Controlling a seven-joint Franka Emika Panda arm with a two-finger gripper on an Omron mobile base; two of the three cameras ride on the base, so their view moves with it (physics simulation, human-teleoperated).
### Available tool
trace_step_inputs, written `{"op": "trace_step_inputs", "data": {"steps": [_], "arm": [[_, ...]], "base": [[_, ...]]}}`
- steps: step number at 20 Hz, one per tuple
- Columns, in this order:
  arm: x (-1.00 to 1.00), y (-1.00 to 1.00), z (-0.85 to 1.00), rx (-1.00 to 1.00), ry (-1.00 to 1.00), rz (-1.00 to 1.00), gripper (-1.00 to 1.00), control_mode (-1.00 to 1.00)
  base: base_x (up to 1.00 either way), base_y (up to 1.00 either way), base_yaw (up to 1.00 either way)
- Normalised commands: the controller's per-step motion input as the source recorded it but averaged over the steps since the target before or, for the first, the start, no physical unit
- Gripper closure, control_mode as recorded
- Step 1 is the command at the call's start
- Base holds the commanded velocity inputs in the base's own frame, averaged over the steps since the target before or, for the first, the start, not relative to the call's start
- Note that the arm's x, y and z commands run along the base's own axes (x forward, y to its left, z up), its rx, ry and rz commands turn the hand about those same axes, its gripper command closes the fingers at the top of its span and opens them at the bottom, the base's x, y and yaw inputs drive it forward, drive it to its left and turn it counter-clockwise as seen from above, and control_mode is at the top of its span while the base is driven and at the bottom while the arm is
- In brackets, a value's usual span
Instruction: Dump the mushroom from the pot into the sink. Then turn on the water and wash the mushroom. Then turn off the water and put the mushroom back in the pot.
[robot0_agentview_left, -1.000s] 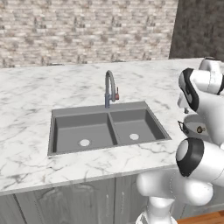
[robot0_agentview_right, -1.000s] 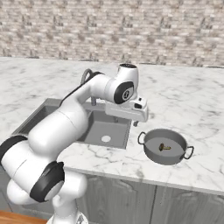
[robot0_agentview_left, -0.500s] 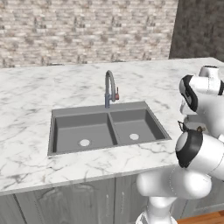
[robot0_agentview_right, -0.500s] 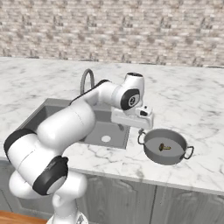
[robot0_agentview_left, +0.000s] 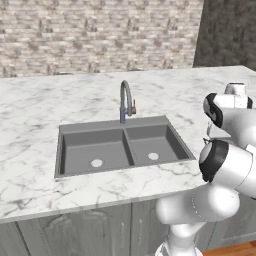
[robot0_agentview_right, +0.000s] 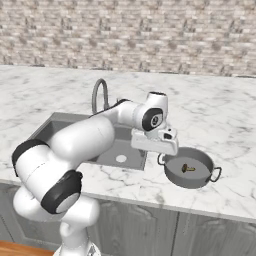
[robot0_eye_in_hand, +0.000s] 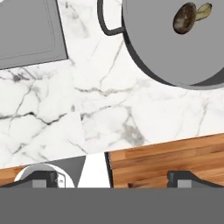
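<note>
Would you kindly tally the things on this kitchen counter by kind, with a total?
Wide dark grey metal pot: 1
Small brown mushroom inside it: 1
Dark grey double-basin sink: 1
Curved grey metal faucet: 1
Total: 4

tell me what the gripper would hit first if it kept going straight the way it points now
Probably the marble counter beside the pot: the open gripper points down at bare marble near the counter's front edge. Depth is unclear, so this is a guess.
</note>
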Motion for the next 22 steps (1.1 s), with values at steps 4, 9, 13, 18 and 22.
{"op": "trace_step_inputs", "data": {"steps": [4,9,13,18,22], "arm": [[0.00,-0.08,-0.24,-0.01,0.03,0.00,-1.00,-1.00],[0.00,-0.03,-0.10,0.00,0.00,0.00,-1.00,-1.00],[0.02,0.00,-0.05,0.00,-0.01,0.00,-1.00,-1.00],[0.11,0.00,-0.01,0.00,-0.03,0.00,-1.00,-1.00],[0.31,0.00,0.00,0.00,0.00,0.00,-1.00,-1.00]], "base": [[0.00,0.00,0.00],[0.00,0.00,0.00],[0.00,0.00,0.00],[0.00,0.00,0.00],[0.00,0.00,0.00]]}}
